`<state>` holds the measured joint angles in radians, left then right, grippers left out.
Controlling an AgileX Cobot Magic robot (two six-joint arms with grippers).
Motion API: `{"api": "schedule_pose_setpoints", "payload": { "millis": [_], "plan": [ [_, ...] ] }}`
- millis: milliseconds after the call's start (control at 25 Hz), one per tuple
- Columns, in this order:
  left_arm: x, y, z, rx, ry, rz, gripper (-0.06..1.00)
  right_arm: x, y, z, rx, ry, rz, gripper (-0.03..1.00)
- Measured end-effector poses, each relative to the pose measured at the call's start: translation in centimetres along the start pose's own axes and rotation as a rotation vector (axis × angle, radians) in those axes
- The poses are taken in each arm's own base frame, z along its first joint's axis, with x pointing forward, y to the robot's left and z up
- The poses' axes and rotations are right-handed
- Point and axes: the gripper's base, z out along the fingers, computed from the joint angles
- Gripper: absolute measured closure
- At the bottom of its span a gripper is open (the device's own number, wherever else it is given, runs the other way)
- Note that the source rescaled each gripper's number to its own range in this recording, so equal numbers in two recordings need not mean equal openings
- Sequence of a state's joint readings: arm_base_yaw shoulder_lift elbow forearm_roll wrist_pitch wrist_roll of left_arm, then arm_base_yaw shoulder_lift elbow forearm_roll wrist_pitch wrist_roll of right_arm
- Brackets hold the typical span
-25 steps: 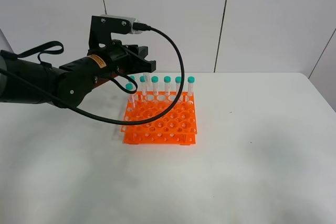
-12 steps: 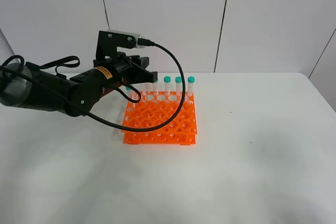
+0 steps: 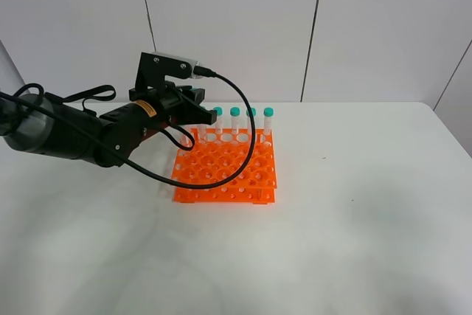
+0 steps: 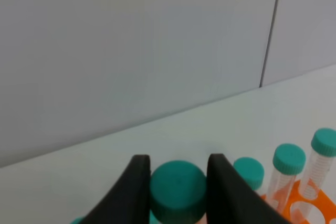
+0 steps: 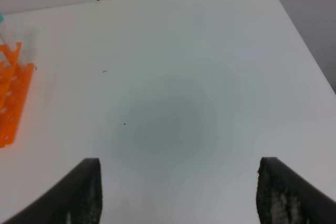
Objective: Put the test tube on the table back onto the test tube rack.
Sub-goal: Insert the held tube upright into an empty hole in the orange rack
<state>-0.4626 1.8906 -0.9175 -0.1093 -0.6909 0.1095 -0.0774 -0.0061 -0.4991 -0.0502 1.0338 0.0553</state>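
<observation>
My left gripper [image 3: 198, 117] reaches over the back left corner of the orange test tube rack [image 3: 225, 171]. In the left wrist view its two black fingers [image 4: 137, 190] press on either side of the teal cap of the test tube [image 4: 177, 191]; the gripper [image 4: 178, 158] is shut on it. The tube's body is hidden. Other capped tubes [image 3: 234, 112] stand in the rack's back row and also show in the left wrist view [image 4: 289, 160]. My right gripper [image 5: 179, 162] is open and empty above the bare white table [image 5: 168, 103].
The rack's edge [image 5: 10, 103] shows at the side of the right wrist view. A black cable [image 3: 247, 134] loops from the left wrist camera over the rack. The white table [image 3: 354, 204] stretches to the right and front. Grey wall panels stand behind.
My left arm has come down, bringing the gripper from above the tube caps to their level at the rack's back left corner.
</observation>
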Motion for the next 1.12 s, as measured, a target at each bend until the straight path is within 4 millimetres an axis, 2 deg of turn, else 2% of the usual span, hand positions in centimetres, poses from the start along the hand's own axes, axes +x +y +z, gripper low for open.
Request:
{"api": "schedule_pose_setpoints", "payload": {
  "millis": [760, 1120],
  "plan": [
    [1.4, 0.0, 0.6, -0.003, 0.017, 0.007, 0.94, 0.0, 0.0, 0.0, 0.0, 0.0, 0.0, 0.17],
    [1.4, 0.0, 0.6, -0.003, 0.016, 0.007, 0.94, 0.0, 0.0, 0.0, 0.0, 0.0, 0.0, 0.17]
  ]
}}
